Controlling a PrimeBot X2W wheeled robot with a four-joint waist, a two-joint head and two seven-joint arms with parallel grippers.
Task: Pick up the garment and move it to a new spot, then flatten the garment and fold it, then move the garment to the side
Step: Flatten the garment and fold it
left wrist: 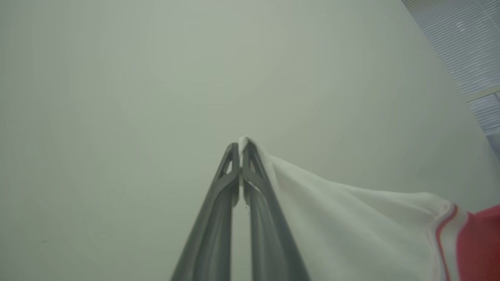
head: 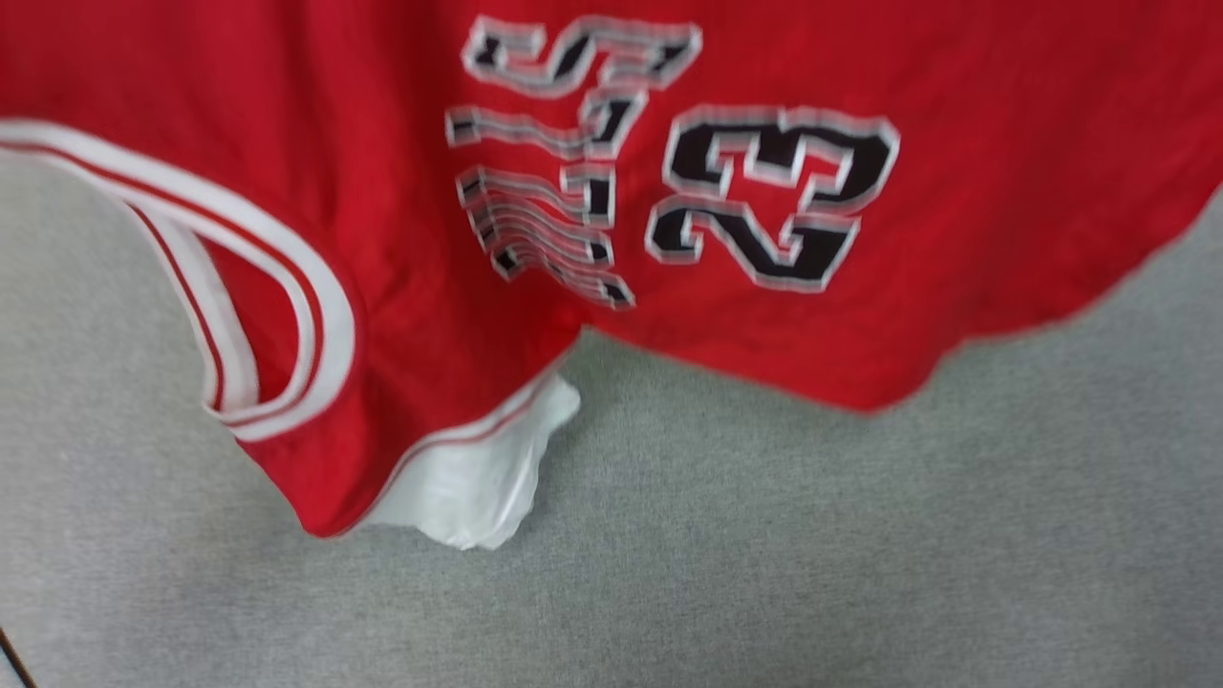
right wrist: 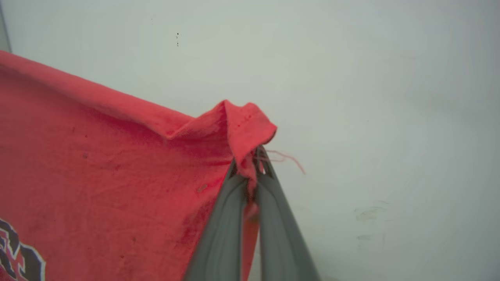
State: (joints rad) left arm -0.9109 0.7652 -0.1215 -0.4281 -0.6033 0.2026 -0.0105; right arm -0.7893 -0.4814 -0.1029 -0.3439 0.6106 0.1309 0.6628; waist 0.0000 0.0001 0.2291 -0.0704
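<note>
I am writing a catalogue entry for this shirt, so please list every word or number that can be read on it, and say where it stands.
"23": black digits with a white outline, on the red shirt, turned sideways.
The word beside it: black outlined letters, too blurred to read.
The lettering in the right wrist view: cut off at the edge, unreadable.
</note>
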